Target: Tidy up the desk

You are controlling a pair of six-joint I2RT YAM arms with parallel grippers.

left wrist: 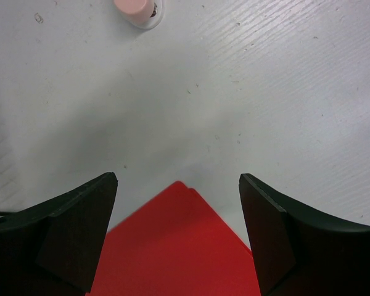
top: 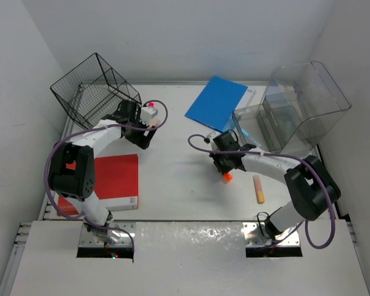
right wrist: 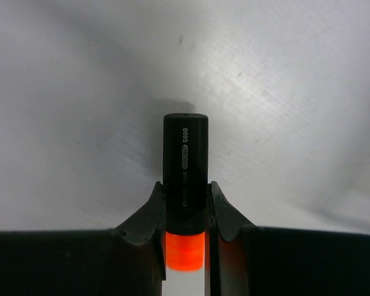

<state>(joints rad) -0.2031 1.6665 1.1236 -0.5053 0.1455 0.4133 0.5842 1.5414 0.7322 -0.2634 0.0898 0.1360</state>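
Observation:
The white desk point(top: 179, 191) carries scattered items. My right gripper point(top: 226, 165) point(right wrist: 185, 190) is shut on a marker point(right wrist: 185, 148) with a black body and an orange end. It holds the marker just over the desk's middle, and the orange end point(top: 227, 177) shows in the top view. My left gripper point(top: 144, 134) point(left wrist: 179, 185) is open and empty, pointing down over the far right corner of a red notebook point(top: 116, 179) point(left wrist: 172, 246). A small pink item point(left wrist: 137, 7) point(top: 152, 103) lies beyond it.
A black wire basket point(top: 92, 92) stands tilted at the far left. A blue folder point(top: 217, 103) lies at the back centre. A clear plastic bin point(top: 299, 108) stands at the far right. A peach-coloured pen point(top: 258, 189) lies right of my right gripper.

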